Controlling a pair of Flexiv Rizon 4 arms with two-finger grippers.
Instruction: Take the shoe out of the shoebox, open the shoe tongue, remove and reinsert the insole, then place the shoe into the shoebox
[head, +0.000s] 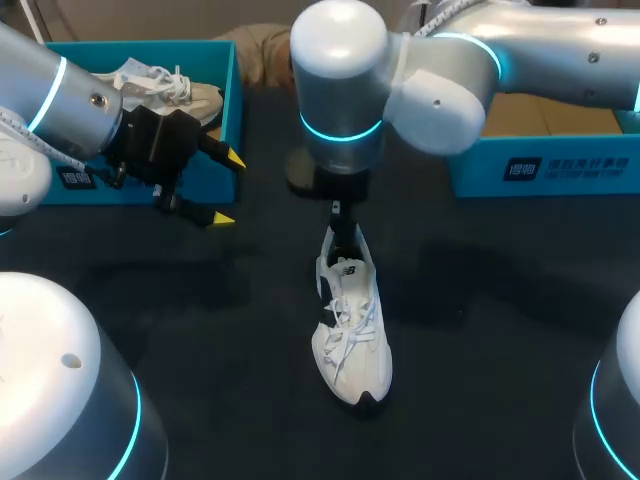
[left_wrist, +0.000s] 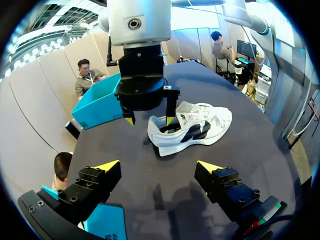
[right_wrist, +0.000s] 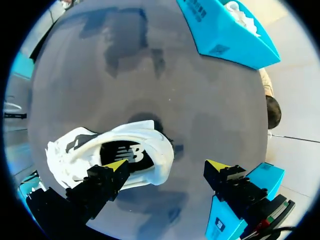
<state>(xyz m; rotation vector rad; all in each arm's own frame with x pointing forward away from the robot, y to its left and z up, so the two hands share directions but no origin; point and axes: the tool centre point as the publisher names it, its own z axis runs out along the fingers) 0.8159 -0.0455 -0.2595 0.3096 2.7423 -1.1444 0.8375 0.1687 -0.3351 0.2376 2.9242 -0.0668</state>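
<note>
the shoe (head: 352, 330) is out of the box (head: 232, 100) and sits on its sole mid-counter (head: 200, 320), heel toward the boxes, so i judge the first step done. its laces (head: 345, 325) look done up and the tongue does not appear pulled open. in the right wrist view the dark insole (right_wrist: 122, 152) lies inside the shoe, so the tongue, the insole work and the return to the box all seem left to do.

the right jaws hang wide just over the heel, one yellow tip (right_wrist: 117, 165) above the opening and the other beyond the heel rim, gripping nothing. the left jaws are also wide and empty, near the box and well apart from the shoe. that box holds a second shoe (head: 165, 85); another blue box (head: 540, 165) sits at the right.
</note>
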